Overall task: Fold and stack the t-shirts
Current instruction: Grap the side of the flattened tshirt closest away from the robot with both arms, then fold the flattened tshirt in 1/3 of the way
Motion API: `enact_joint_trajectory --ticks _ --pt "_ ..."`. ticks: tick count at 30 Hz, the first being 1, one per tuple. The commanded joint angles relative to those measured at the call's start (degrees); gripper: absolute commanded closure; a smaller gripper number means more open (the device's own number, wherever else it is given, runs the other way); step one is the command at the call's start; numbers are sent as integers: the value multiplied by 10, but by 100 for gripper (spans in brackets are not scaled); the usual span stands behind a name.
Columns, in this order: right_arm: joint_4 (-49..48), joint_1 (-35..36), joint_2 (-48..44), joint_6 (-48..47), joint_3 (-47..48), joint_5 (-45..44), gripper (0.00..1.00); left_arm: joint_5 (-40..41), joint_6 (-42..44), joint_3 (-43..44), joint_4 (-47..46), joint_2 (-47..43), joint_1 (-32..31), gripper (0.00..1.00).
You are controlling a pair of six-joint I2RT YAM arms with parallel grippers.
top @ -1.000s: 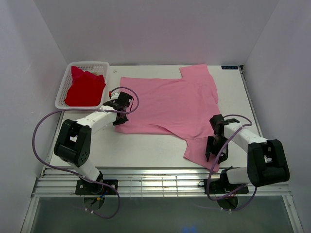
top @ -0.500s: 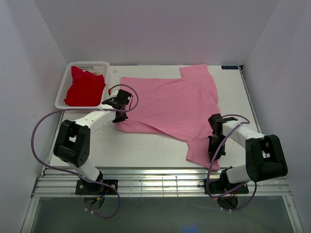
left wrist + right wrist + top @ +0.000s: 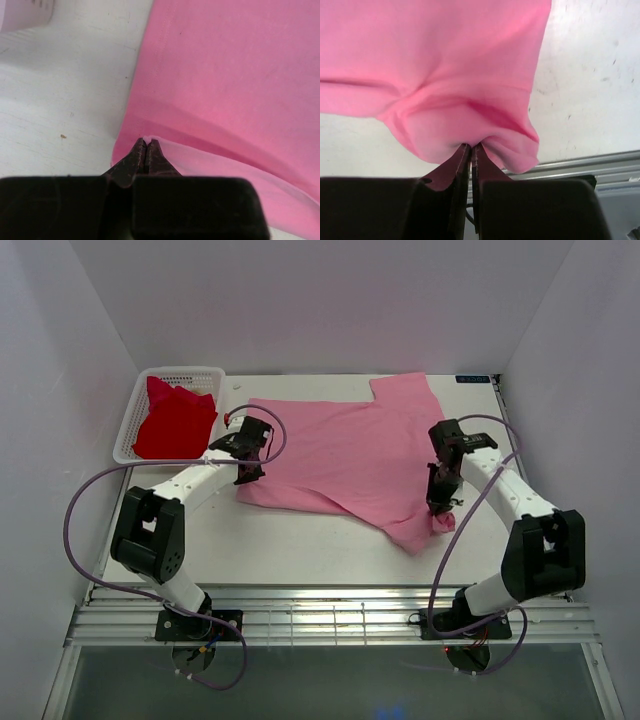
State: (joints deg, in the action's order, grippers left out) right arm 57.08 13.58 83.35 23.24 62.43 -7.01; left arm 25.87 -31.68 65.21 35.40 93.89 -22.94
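Near right: right pincer (image 3: 438, 502) clenched on the near sleeve of the pink tee (image 3: 345, 450), with cloth bunched at the tips. Stood wide open a second ago, low over that sleeve by the near edge of the worktop (image 3: 300, 550). Now shut, raised and pulled in toward the tee's body, dragging the sleeve along. Reads as grasp made, sleeve fold under way.

Near left: left pincer (image 3: 248, 468) clamped tight on the near-left hem corner, with a thin layer turned over onto the body. Same grip as a second ago, nudged slightly farther back.

Mid: rest of pink tee lying flat on the worktop, far sleeve spread toward the back edge.

Far left: red tee (image 3: 175, 422) crumpled in basket (image 3: 185, 371), not yet handled.

Judging from this: only the first fold of the first tee started, stacking a long way off. Should carry both grips across together to avoid a skewed crease. Risk: thin sleeve pinch slipping out mid-carry.
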Motion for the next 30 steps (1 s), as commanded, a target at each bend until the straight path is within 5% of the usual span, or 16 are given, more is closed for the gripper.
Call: enact_joint_trajectory --ticks 1,13,30 --pt "15 0 54 -28 62 -23 92 9 8 33 -16 0 5 100" --pt "16 -25 249 -87 265 -13 92 18 14 73 -30 32 16 100" --pt "61 -67 385 -127 452 5 92 45 14 84 -48 66 32 100"
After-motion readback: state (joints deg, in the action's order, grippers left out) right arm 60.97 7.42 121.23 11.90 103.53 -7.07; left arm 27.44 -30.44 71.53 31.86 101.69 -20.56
